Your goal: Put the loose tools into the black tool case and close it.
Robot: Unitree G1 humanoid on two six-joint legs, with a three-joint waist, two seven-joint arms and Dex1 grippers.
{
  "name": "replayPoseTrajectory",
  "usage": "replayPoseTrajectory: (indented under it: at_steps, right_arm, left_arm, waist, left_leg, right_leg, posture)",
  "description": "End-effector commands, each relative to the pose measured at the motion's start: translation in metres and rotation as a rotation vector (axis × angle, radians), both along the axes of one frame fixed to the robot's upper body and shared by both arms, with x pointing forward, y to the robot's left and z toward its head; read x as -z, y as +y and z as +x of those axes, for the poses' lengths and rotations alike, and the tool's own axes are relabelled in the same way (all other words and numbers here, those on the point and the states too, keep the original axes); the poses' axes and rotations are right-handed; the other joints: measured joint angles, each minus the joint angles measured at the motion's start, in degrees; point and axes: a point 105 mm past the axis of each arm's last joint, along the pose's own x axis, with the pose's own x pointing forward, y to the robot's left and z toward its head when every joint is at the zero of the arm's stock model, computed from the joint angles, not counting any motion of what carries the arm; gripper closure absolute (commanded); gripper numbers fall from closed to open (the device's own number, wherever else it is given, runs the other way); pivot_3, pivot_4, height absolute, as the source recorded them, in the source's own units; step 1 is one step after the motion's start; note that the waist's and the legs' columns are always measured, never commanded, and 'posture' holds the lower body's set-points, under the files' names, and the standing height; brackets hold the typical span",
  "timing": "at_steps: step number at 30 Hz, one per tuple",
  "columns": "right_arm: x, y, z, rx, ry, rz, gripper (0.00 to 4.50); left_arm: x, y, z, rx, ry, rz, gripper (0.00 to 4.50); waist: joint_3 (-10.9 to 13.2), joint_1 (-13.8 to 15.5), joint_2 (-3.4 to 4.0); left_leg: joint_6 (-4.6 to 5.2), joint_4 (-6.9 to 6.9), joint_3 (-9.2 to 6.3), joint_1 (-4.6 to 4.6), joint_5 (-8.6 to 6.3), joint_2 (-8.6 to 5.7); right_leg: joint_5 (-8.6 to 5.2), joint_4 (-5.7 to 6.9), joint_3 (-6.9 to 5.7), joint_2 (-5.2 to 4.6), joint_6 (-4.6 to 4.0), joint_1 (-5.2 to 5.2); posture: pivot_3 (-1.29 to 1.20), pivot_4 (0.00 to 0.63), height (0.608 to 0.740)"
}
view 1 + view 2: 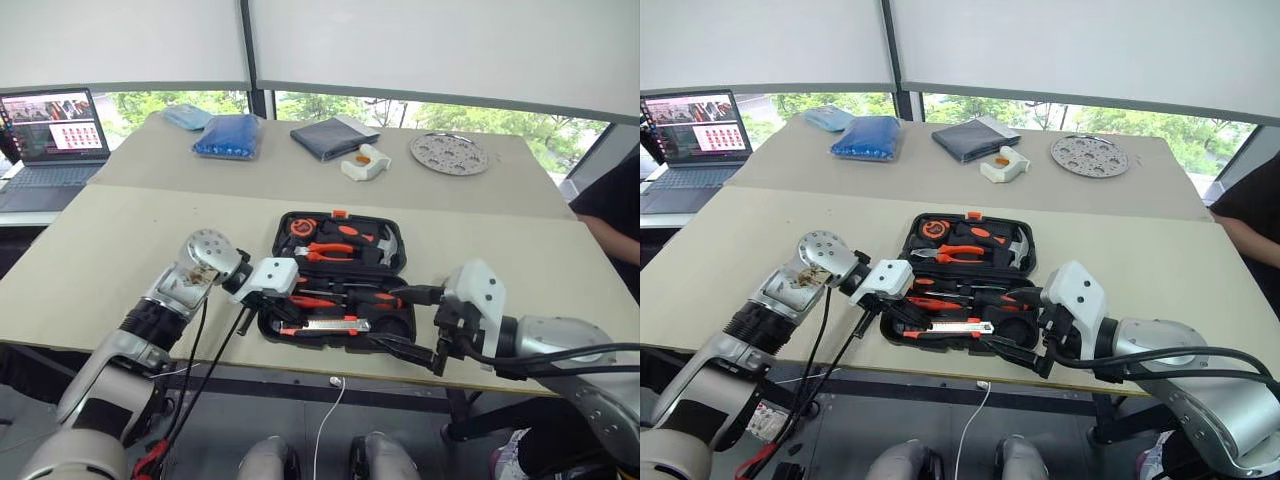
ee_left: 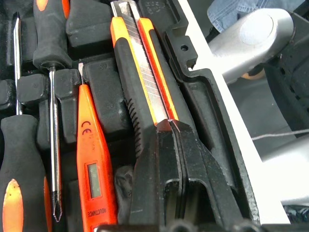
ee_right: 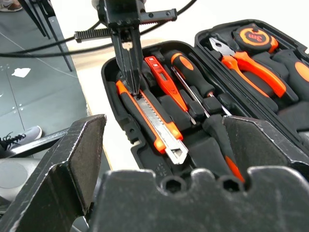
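The black tool case [image 1: 283, 228] lies open on the near table. In its front half a slim orange-black utility knife [image 2: 145, 72] rests in its slot beside a small flat orange tool [image 2: 91, 154] and two orange-and-black-handled screwdrivers [image 2: 50, 43]. My left gripper [image 2: 175, 126] is shut, with its tips on the knife's end [image 3: 126, 92] at the case's left side. At the case's right front corner my right gripper [image 1: 392, 320] stands open with nothing between its fingers [image 3: 72, 159].
Pliers [image 1: 330, 251], a hammer [image 1: 388, 243] and a tape measure [image 1: 304, 227] sit in the case's far half. A laptop stands on a separate table at the left. The far table holds a blue bag [image 1: 228, 135], a dark folded cloth [image 1: 332, 137] and a round metal plate [image 1: 449, 153]. A person [image 1: 615, 210] sits at the right.
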Motion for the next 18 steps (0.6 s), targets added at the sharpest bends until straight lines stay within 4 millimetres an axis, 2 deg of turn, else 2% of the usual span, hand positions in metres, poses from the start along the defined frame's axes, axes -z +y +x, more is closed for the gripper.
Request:
replayPoseTrajectory:
  at_steps: [1, 7, 10, 14, 17, 18]
  right_arm:
    - [-0.009, 0.003, -0.003, -0.019, -0.051, 0.016, 0.0]
    - [-0.008, 0.005, -0.004, -0.016, -0.048, 0.02, 0.0]
    - [-0.008, 0.005, -0.004, -0.014, -0.049, 0.022, 0.0]
    - [-0.008, 0.004, -0.004, -0.005, -0.052, 0.021, 0.0]
    - [-0.009, -0.001, -0.004, 0.016, -0.058, 0.004, 0.0]
    - [-0.009, -0.004, -0.004, 0.024, -0.059, -0.002, 0.0]
  left_arm:
    - [0.022, 0.011, 0.009, -0.075, -0.014, 0.102, 4.46]
    - [0.036, 0.023, 0.009, -0.081, -0.003, 0.166, 4.46]
    - [0.034, 0.025, 0.011, -0.082, -0.009, 0.161, 4.46]
    - [-0.004, 0.007, 0.013, -0.082, 0.037, -0.005, 4.46]
    - [-0.047, -0.006, 0.01, -0.092, 0.108, -0.201, 4.46]
    - [-0.058, -0.008, 0.009, -0.098, 0.13, -0.251, 3.96]
  waist:
    - [-0.03, 0.07, 0.03]
    - [-0.23, -0.15, 0.14]
    - [-0.39, -0.31, 0.27]
    - [-0.43, -0.55, 0.3]
    - [-0.39, -0.86, 0.26]
    - [-0.37, -0.89, 0.23]
  left_leg:
    - [0.01, 0.0, 0.0, 0.01, 0.0, 0.0]
    - [0.05, -0.01, -0.01, 0.11, -0.02, 0.01]
    - [0.43, -0.01, -0.01, 0.17, -0.24, 0.02]
    - [0.43, -0.01, -0.01, 0.2, -0.24, 0.03]
    - [0.45, -0.01, -0.03, -0.01, -0.23, 0.03]
    - [0.43, -0.01, -0.05, -0.12, -0.21, 0.03]
  right_leg:
    - [0.0, 0.0, 0.0, -0.01, 0.0, 0.01]
    - [0.02, 0.01, 0.02, 0.0, 0.0, 0.06]
    - [0.02, 0.02, 0.02, 0.0, 0.0, 0.07]
    - [0.03, 0.03, 0.02, 0.0, 0.0, 0.07]
    - [0.04, 0.04, 0.02, 0.02, 0.01, -0.1]
    - [0.04, 0.03, 0.03, 0.02, 0.01, -0.18]
  posture:
    - [0.0, 0.15, 0.718]
    - [0.0, 0.15, 0.718]
    - [0.0, 0.15, 0.718]
    - [0.0, 0.15, 0.718]
    - [0.0, 0.15, 0.718]
    - [0.0, 0.15, 0.718]
